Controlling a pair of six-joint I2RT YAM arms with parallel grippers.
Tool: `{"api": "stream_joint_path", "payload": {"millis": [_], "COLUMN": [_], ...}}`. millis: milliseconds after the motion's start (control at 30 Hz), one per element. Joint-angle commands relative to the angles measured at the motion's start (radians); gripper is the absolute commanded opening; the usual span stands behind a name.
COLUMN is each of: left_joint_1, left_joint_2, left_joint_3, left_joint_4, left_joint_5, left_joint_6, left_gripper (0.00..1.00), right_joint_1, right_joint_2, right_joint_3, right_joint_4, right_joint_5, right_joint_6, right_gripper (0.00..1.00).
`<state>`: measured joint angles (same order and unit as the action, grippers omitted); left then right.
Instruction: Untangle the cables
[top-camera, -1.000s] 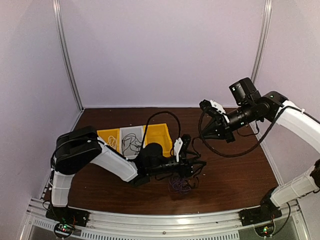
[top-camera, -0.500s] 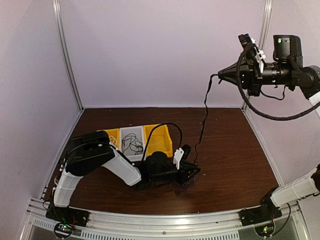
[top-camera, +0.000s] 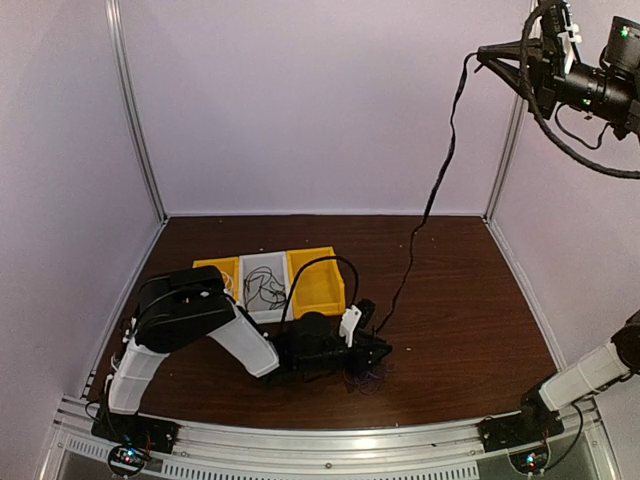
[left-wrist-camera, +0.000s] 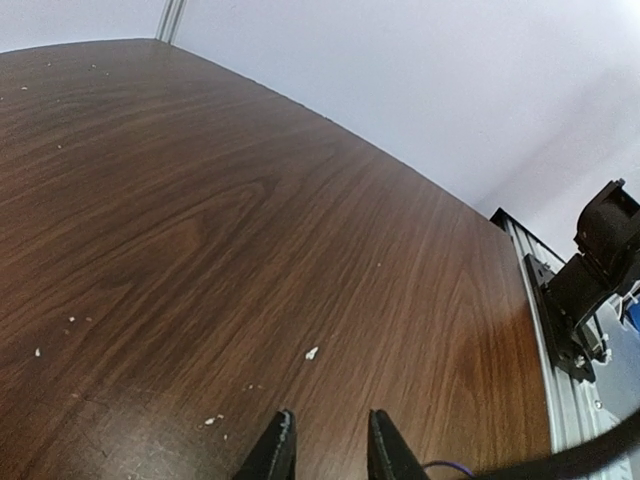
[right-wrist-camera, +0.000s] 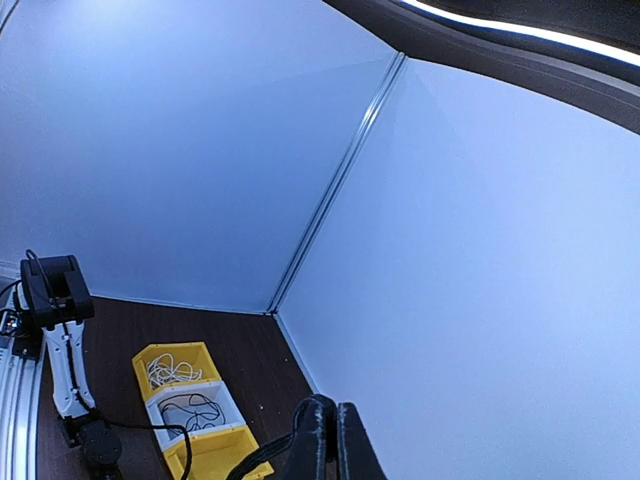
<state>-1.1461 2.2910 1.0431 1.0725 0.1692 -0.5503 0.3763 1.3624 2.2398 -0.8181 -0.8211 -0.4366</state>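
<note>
Your right gripper (top-camera: 488, 50) is up at two o'clock in the top view, fingers pressed together on a black cable (top-camera: 441, 178) that hangs down to the table (top-camera: 470, 320). Your left gripper (top-camera: 378, 349) lies low at six o'clock, right by a dark blue cable (top-camera: 366, 380) (a loose scribble on the wood). Its fingers (left-wrist-camera: 281, 445) stand narrowly apart; whether they pinch anything I cannot tell. Bundled cables (top-camera: 262, 290) sit in the bins (top-camera: 318, 290) at nine o'clock

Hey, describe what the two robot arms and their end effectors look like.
The left arm and right arm have white link shells, black joints and thick black looping cables. The left end effector and right end effector each have two slim, tapered black fingers.
</note>
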Motion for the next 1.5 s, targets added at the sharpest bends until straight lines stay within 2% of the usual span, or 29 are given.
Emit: {"api": "stream_joint_path", "payload": {"millis": [0,267,400,633,933,1100,1267,1467], "left_joint_1": [0.006,0.019,0.022,0.022,0.023,0.022,0.021,0.009], "left_joint_2": [0.023,0.011,0.011,-0.016,-0.029,-0.032,-0.077,-0.182], "left_joint_3": [-0.028,-0.062,-0.075,-0.105,-0.143,-0.148,-0.189,-0.202], "left_joint_4": [-0.018,-0.015,-0.019,-0.042,-0.029,-0.027,0.040,-0.010], "left_joint_5": [-0.025,-0.036,-0.037,-0.047,-0.056,-0.057,-0.035,-0.049], "left_joint_6": [-0.014,-0.025,-0.034,-0.031,-0.048,-0.049,-0.050,-0.038], "left_gripper": [0.29,0.31,0.31,0.33,0.32,0.31,0.33,0.58], "right_joint_1": [-0.015,-0.020,-0.025,-0.025,-0.025,-0.025,-0.025,-0.025], "right_joint_2": [0.007,0.021,0.029,0.057,0.074,0.068,0.018,-0.066], "right_joint_3": [0.057,0.066,0.085,0.127,0.126,0.100,-0.058,-0.281], "right_joint_4": [0.097,0.154,0.200,0.245,0.358,0.354,0.356,0.355], "right_joint_5": [0.111,0.306,0.463,0.573,0.892,0.861,0.831,0.787], "right_joint_6": [0.042,0.066,0.068,0.054,0.031,0.026,-0.003,0.004], "right_gripper": [0.00,0.00,0.00,0.00,0.00,0.00,0.00,0.00]}}
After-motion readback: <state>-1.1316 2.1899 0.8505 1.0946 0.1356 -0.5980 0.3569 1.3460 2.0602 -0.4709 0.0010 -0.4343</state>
